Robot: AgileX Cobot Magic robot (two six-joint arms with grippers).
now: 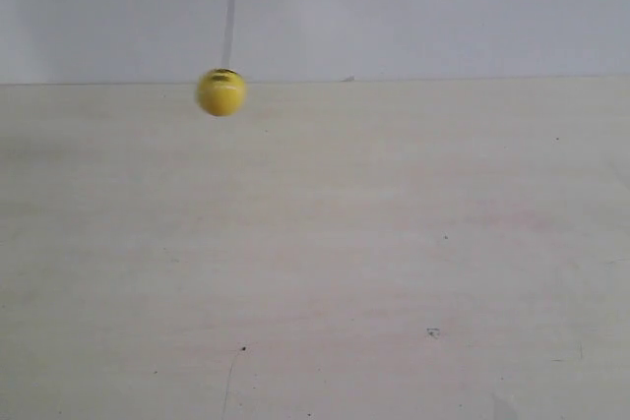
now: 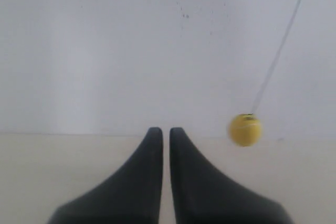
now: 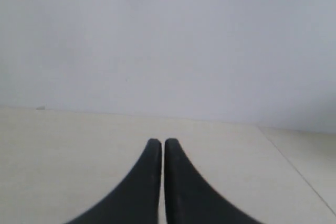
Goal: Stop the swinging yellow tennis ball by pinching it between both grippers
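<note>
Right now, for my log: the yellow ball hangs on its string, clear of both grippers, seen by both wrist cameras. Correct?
Only the left wrist view shows the yellow tennis ball; the right wrist view shows none. It hangs on its string, clear of the left gripper and right gripper.

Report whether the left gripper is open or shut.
Shut. On the left gripper, the fingers sit almost touching, nothing between them; the ball hangs apart.
</note>
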